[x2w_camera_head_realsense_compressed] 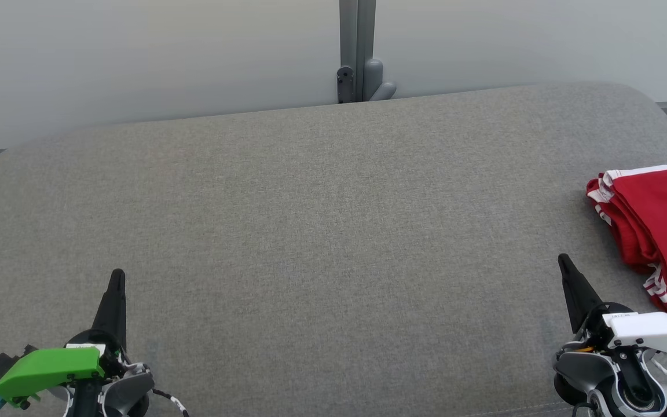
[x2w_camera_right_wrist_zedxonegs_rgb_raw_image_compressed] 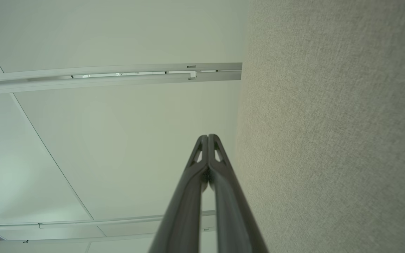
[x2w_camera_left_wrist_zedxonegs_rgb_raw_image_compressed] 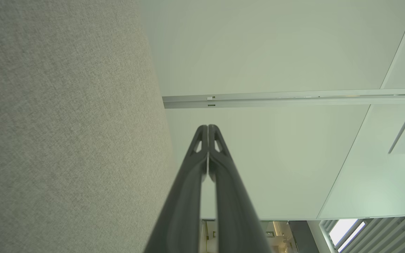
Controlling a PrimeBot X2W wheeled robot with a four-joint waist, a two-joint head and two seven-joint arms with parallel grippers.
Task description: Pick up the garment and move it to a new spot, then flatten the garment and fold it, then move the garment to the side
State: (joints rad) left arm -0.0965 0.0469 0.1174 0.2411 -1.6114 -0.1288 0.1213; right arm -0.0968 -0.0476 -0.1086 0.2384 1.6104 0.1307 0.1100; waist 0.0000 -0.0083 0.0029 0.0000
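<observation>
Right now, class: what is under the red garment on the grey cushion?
The red garment lies folded on the grey cushion, whose fabric shows along its left edge. The patch directly beneath it, and anything between its folds, is covered.

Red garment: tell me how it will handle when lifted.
Probably floppy: the red garment lies in soft layered folds, so it would likely drape and unfold. Likely light, being thin cloth. It may drag rather than slide on the textured grey surface.
</observation>
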